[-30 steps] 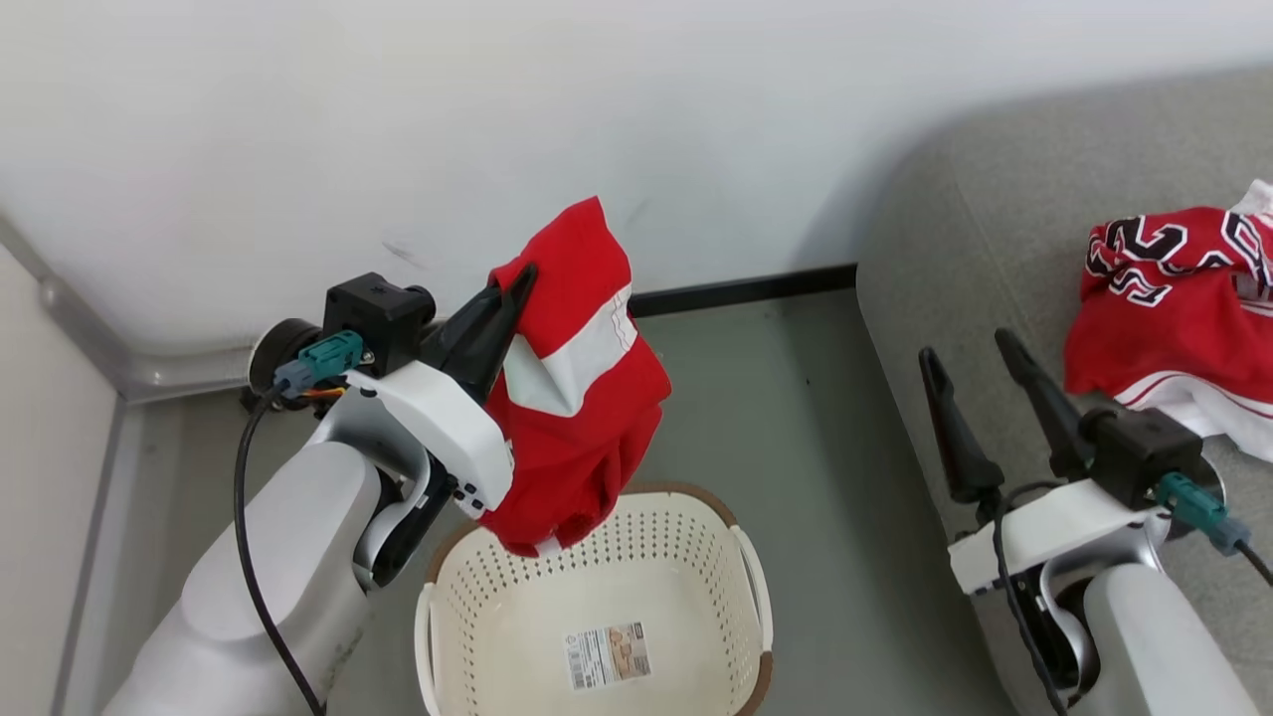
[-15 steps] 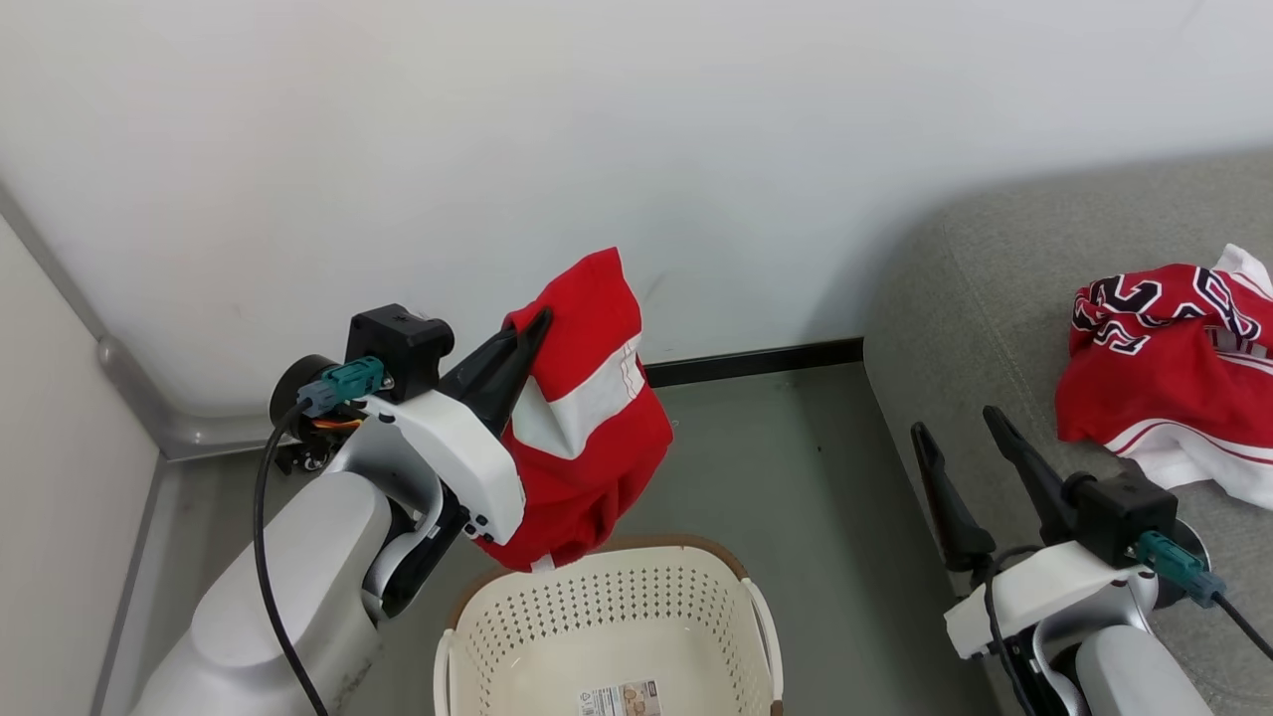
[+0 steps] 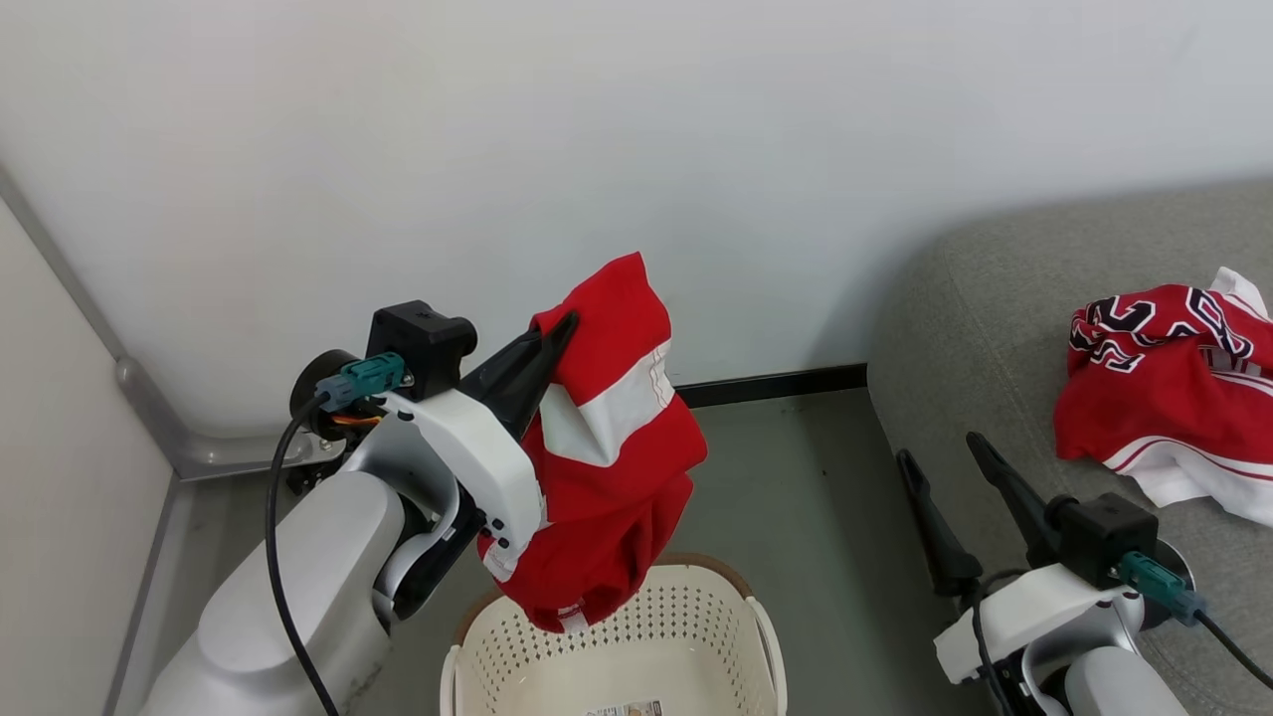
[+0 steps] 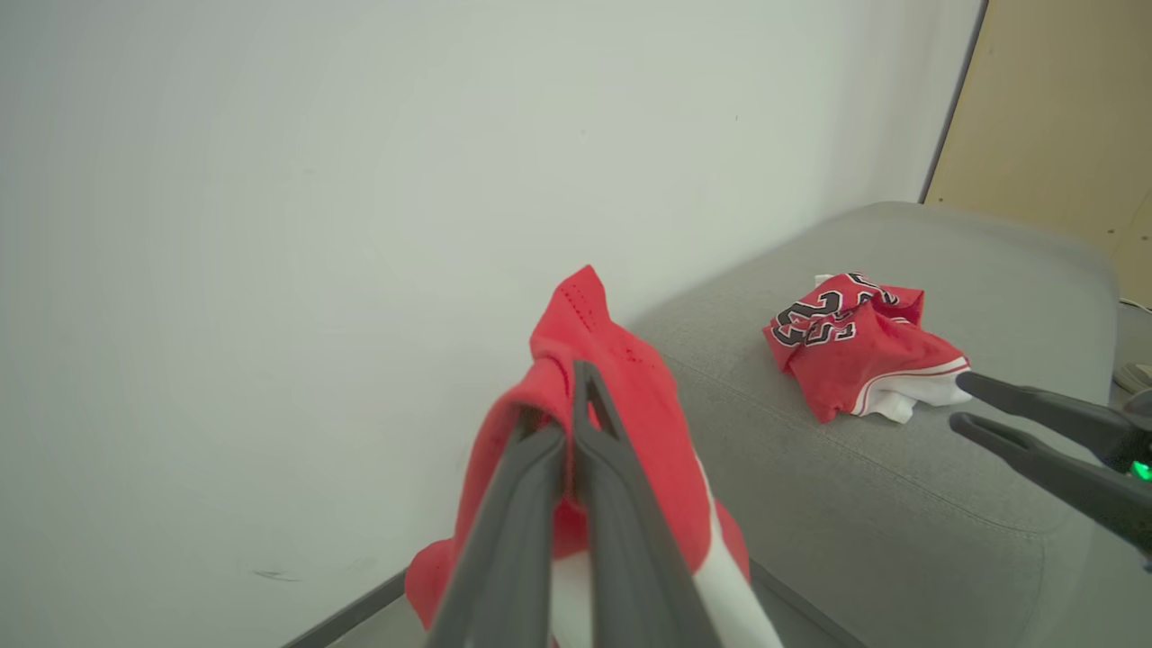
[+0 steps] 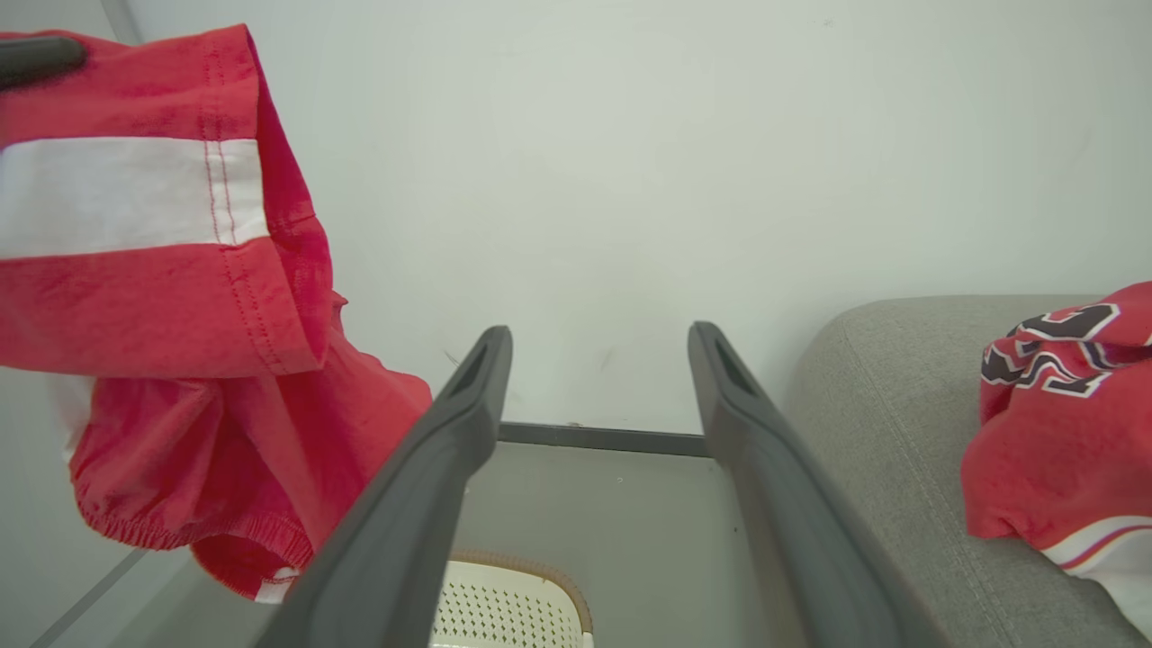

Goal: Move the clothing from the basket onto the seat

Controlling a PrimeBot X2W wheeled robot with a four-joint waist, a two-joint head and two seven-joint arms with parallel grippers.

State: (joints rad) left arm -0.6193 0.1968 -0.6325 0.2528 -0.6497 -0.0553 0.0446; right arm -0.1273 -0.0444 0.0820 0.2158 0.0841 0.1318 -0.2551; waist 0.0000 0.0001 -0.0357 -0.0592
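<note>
The left tool (image 3: 559, 333) is clenched on a red sports garment with a broad white stripe (image 3: 617, 477), its two dark fingers pressed together with the cloth pinched between them near the tips. The garment is held in the air and droops in loose folds down the side of the pale wrist. Its lowest hem hangs over the far rim of the cream-white plastic laundry basket with small round holes and a brown rim band (image 3: 696, 622). Whether hem and rim touch cannot be told. The basket stands on the grey-green floor (image 3: 796, 477), near the white wall (image 3: 597, 119) and its black skirting strip (image 3: 776, 382).

To the right of the basket is the large grey woven-fabric sofa with rounded edges (image 3: 995, 328). A second red garment with black numerals outlined in white and white trim (image 3: 1154, 408) lies crumpled on its seat, well apart from the basket.

The right tool (image 3: 940, 449) is released, its fingers spread wide with nothing between them. It hovers at the sofa's near edge, beside the numbered garment and not touching it.
</note>
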